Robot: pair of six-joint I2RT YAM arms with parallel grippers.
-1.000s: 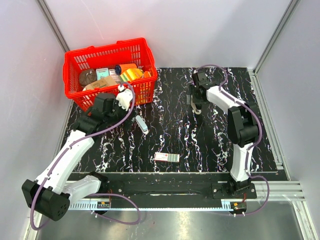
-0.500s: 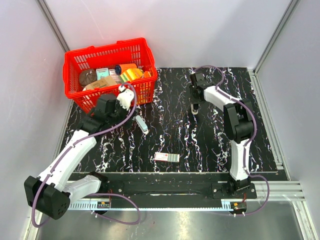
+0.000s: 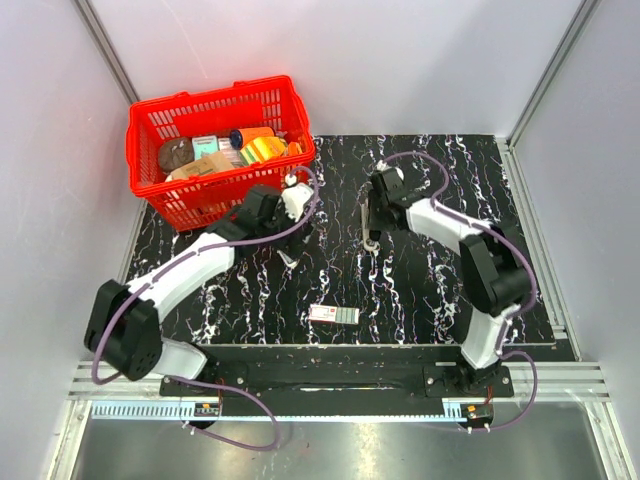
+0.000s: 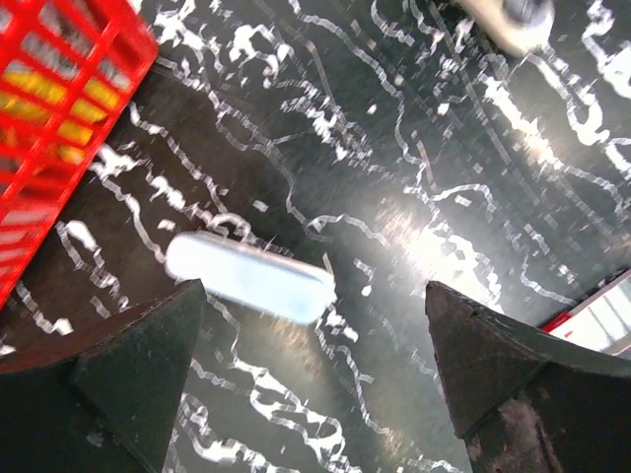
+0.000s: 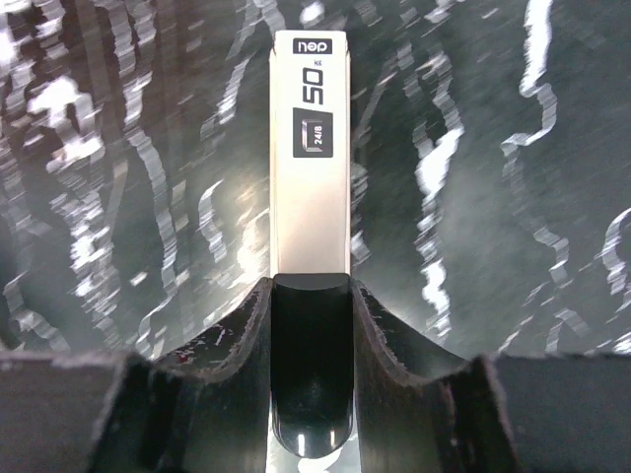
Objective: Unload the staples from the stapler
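Observation:
My right gripper (image 5: 311, 288) is shut on the stapler (image 5: 310, 148), a slim white bar printed "50" and "24/6" with a black rear end between the fingers. From above, the stapler (image 3: 371, 238) hangs under the right gripper (image 3: 372, 222) over the middle of the mat. My left gripper (image 4: 314, 291) is wide open with nothing between its fingers. It hovers low, just right of the basket's front corner (image 3: 283, 228). Its far end shows blurred at the top of the left wrist view (image 4: 513, 15). The staples are hidden.
A pale blue oblong thing (image 4: 249, 277) lies on the mat ahead of the left fingers, partly under that arm (image 3: 288, 258). The red basket (image 3: 205, 105) full of goods stands back left. A flat white-and-red box (image 3: 333, 315) lies near the front edge.
The right gripper closed on the stapler and carried it left toward the mat's middle. The left arm swung right, away from the basket front, jaws still wide.

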